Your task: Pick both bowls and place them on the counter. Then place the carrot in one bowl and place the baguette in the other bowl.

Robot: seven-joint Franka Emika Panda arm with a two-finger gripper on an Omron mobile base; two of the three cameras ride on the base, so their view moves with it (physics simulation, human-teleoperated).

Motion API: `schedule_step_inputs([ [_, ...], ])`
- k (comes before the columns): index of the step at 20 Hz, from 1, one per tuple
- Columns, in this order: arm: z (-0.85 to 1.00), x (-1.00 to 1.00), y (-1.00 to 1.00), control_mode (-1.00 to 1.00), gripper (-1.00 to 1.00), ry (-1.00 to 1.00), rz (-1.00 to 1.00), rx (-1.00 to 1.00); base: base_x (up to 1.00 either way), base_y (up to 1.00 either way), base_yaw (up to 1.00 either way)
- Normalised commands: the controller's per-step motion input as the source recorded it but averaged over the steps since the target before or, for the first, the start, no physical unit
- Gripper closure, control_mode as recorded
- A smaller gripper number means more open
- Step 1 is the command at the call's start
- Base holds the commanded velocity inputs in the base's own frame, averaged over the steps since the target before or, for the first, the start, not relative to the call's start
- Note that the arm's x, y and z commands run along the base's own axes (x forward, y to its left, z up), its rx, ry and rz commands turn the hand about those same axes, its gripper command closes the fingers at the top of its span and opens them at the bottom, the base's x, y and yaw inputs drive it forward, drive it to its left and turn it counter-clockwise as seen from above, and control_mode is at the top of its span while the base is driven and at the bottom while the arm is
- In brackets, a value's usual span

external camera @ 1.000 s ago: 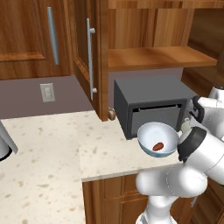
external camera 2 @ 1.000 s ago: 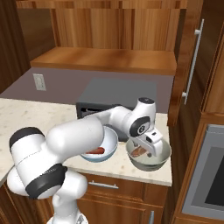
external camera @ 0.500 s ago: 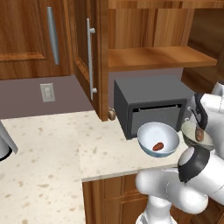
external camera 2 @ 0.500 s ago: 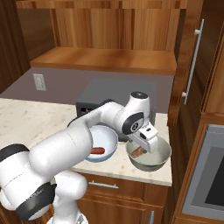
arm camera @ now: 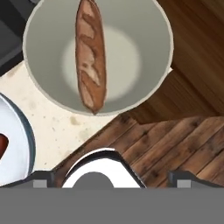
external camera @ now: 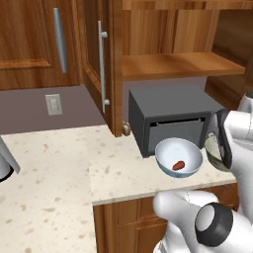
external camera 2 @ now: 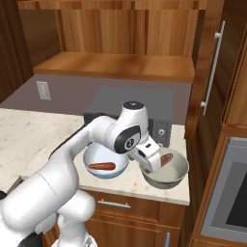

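Note:
The grey-green bowl (external camera 2: 176,174) stands on the counter (external camera 2: 38,140) near its right end, and the baguette (external camera 2: 165,159) lies inside it. Looking down from the hand view, the baguette (arm camera: 91,52) rests across the cream inside of that bowl (arm camera: 153,39). My gripper (external camera 2: 153,166) hovers just above the bowl's left rim. In the hand view the gripper (arm camera: 112,179) is open, with nothing between its tips. The white-and-blue bowl (external camera 2: 94,159) sits beside it on the left with the carrot (external camera 2: 102,166) in it. The left base view shows this bowl (external camera: 168,150), the carrot (external camera: 179,165) and, behind my arm, part of the grey-green bowl (external camera: 211,150).
A dark grey box-like appliance (external camera: 168,116) stands against the wall right behind both bowls. An open wooden cabinet door (external camera: 101,69) hangs to its left. The counter's front edge (external camera: 163,193) and right end are close to the bowls, with wooden floor (arm camera: 175,127) below. A wall oven (external camera 2: 229,193) is at the right.
My arm has swung its elbow round while the hand stayed over the grey-green bowl, drifting slightly left. Both bowls, the carrot and the baguette have not moved.

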Motion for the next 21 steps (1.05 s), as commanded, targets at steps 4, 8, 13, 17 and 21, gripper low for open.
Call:
schedule_step_inputs([
  [4,0.20,-0.50,0.44,-1.00,-1.00,0.00,0.02,-0.05,0.00,0.00,0.00],
  [8,0.24,-0.43,0.51,-1.00,-1.00,0.00,0.06,-0.04,0.00,0.00,0.00],
  [13,0.30,-0.36,0.54,-1.00,-1.00,-0.01,0.10,-0.08,0.00,0.00,0.00],
  [17,0.24,-0.39,0.51,-1.00,-1.00,0.00,0.12,-0.07,0.00,0.00,0.00],
  [21,0.20,-0.39,0.49,-1.00,-1.00,-0.05,0.14,-0.05,0.00,0.00,0.00],
])
